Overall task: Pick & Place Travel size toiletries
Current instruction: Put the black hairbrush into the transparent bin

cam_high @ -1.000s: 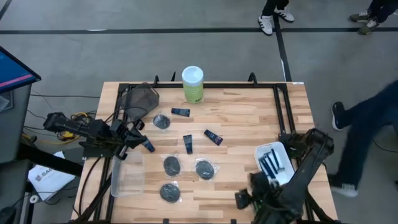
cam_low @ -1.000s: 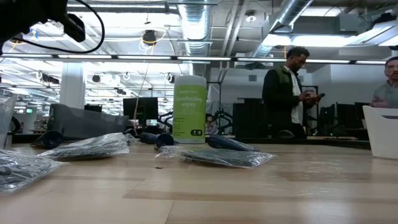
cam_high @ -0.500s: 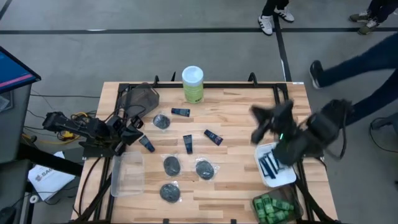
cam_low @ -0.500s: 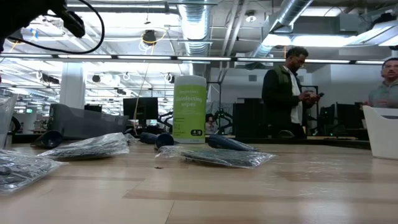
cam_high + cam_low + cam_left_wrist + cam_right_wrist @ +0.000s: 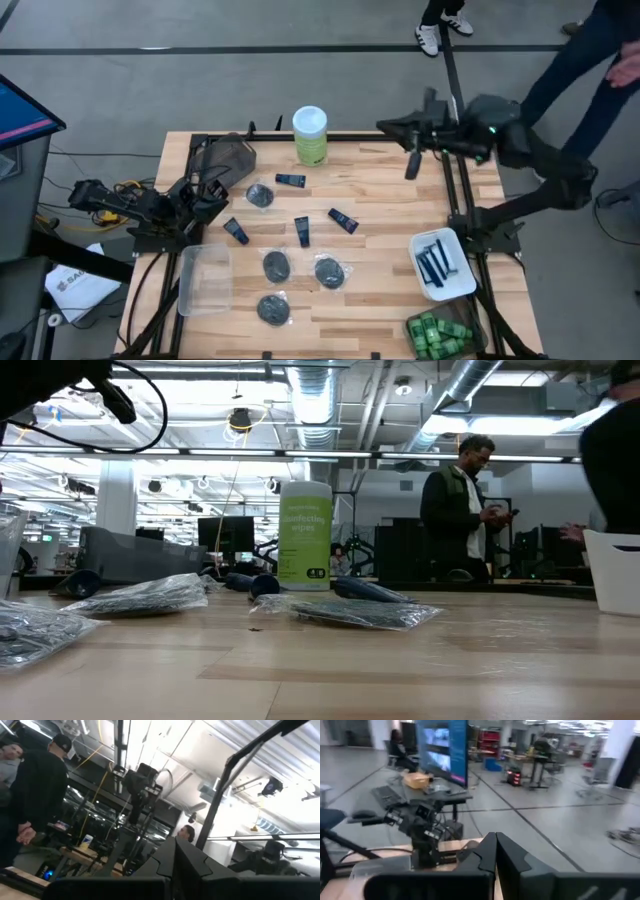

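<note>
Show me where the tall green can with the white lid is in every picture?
High view: green canister at the table's far edge, middle.
Low view: canister standing upright, centre-left.
Left wrist view: not in it.
Right wrist view: not in it.
Shared landmark: navy tube beside it.

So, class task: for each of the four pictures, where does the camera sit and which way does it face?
High view: overhead, straight down on the table; both arms.
Low view: table height, level past the green canister into the room; cable only.
Left wrist view: tilted up at the ceiling; shut left claw.
Right wrist view: across the floor; shut right claw.
Shared: canister in high and low.
</note>
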`<move>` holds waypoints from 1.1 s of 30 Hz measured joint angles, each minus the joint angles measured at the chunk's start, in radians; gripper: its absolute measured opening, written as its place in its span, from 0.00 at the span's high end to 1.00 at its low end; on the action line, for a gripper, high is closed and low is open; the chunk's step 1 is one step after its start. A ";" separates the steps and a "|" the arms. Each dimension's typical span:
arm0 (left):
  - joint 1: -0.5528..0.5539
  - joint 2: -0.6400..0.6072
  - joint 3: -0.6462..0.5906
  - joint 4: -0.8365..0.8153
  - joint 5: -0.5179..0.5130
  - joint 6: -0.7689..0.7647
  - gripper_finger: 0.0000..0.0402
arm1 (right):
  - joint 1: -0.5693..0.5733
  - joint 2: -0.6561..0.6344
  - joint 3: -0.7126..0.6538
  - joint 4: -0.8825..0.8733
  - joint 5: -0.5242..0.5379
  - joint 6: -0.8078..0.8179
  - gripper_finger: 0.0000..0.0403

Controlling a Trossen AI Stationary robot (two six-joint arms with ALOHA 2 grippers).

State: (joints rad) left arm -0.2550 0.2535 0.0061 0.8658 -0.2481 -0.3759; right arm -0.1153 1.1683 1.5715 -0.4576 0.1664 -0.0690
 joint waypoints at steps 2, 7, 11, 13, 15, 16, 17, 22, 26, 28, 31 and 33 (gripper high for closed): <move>0.000 0.000 0.000 0.000 -0.010 0.000 0.99 | -0.081 -0.010 -0.077 0.045 -0.104 -0.001 1.00; 0.000 0.000 0.000 0.004 -0.015 -0.023 0.99 | -0.237 -0.064 -0.352 0.217 -0.343 0.136 1.00; 0.000 0.000 0.000 0.005 -0.015 -0.025 0.99 | -0.288 -0.213 -0.575 0.383 -0.381 0.258 1.00; 0.000 0.000 0.000 0.005 -0.019 -0.025 0.99 | -0.280 -0.319 -0.668 0.402 -0.381 0.311 1.00; 0.000 0.000 0.000 0.006 -0.031 -0.025 0.99 | -0.244 -0.439 -0.748 0.416 -0.372 0.352 1.00; 0.000 0.000 0.000 0.006 -0.040 -0.025 0.99 | -0.220 -0.496 -0.789 0.424 -0.349 0.368 1.00; 0.000 0.000 0.000 0.006 -0.046 -0.025 0.99 | -0.193 -0.553 -0.830 0.429 -0.310 0.383 1.00; 0.000 0.003 0.000 0.006 -0.099 -0.025 0.99 | -0.029 -0.809 -1.011 0.472 -0.025 0.427 1.00; 0.000 0.003 0.000 0.006 -0.122 -0.023 0.99 | 0.108 -0.956 -1.142 0.513 0.164 0.401 1.00; 0.000 0.003 0.000 0.006 -0.123 -0.023 0.99 | 0.162 -0.997 -1.219 0.594 0.193 0.370 1.00; 0.000 0.003 0.000 0.006 -0.124 -0.023 0.99 | 0.229 -1.030 -1.338 0.760 0.181 0.306 1.00; 0.000 0.003 0.000 0.006 -0.126 -0.023 0.99 | 0.258 -1.036 -1.416 0.851 0.194 0.266 1.00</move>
State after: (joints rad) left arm -0.2550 0.2562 0.0063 0.8719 -0.3745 -0.3988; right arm 0.1428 0.1326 0.1551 0.3934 0.3601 0.1974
